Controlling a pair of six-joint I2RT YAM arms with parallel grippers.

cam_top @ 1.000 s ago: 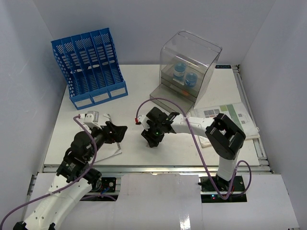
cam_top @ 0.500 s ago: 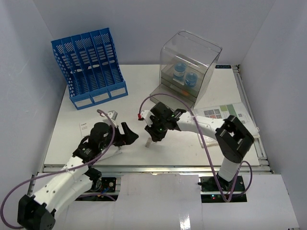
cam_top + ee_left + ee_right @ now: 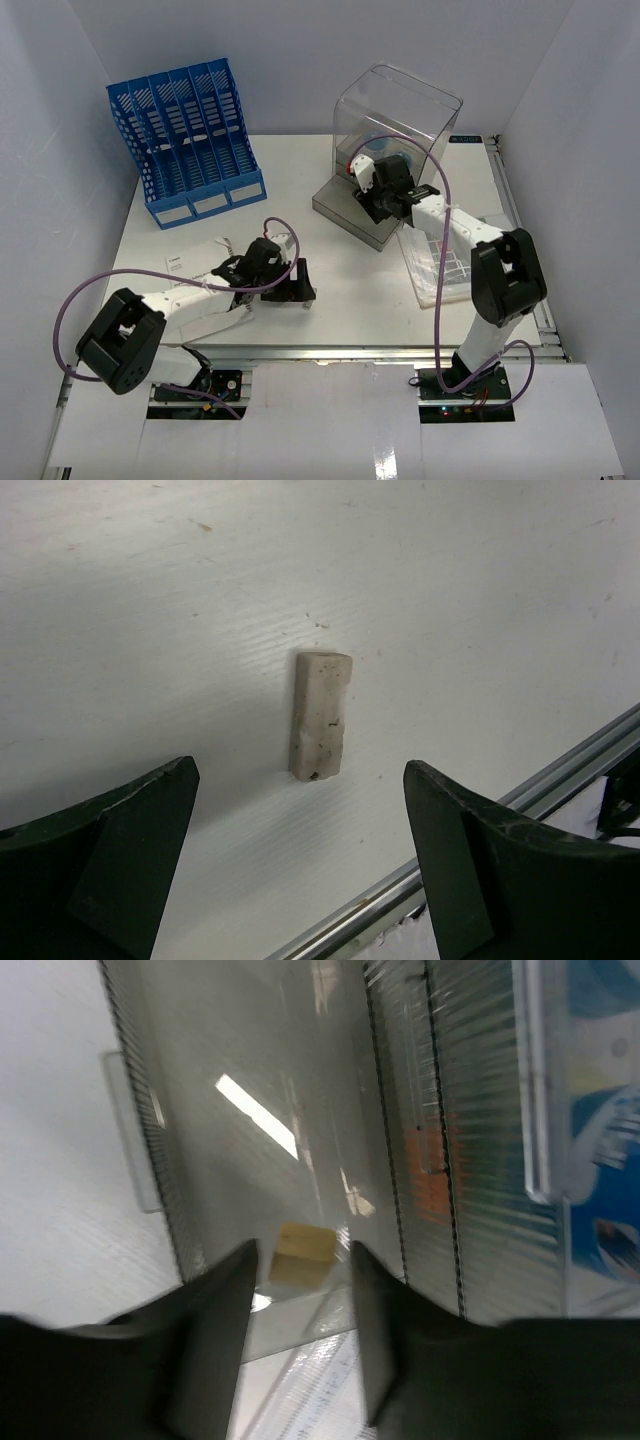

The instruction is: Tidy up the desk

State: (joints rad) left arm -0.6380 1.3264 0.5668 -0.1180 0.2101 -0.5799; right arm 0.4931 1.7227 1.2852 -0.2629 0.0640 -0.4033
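Surface [image 3: 330, 180] fills the overhead view: a broad white top with an aluminium rail [image 3: 350, 350] along its near edge, and everything else stands on it. At the far left I see a blue slotted file rack [image 3: 190, 140]. A clear plastic drawer box [image 3: 400, 120] stands at the far middle-right. A sheet in a clear sleeve [image 3: 440, 265] lies right of centre, under my right forearm. A small white card [image 3: 175, 262] lies beside my left arm.

My left arm reaches low across the near part of the surface towards the middle. Its left tool [image 3: 300, 765] is spread wide and grips nothing. From the wrist camera the two dark fingers [image 3: 120, 860] frame a small whitish block [image 3: 320, 715]. The block lies flat on the bare white top, lengthwise away from the tool and clear of both fingers. The rail runs past at the lower right of that view.

My right arm stretches out to the foot of the drawer box. In its blurred wrist view the right tool [image 3: 300, 1250] is partly spread against ribbed clear plastic. A small tan block [image 3: 303, 1255] sits between the tips with a thin gap on each side, so nothing looks clamped. A blue-and-white item [image 3: 600, 1160] shows through the plastic on the right.
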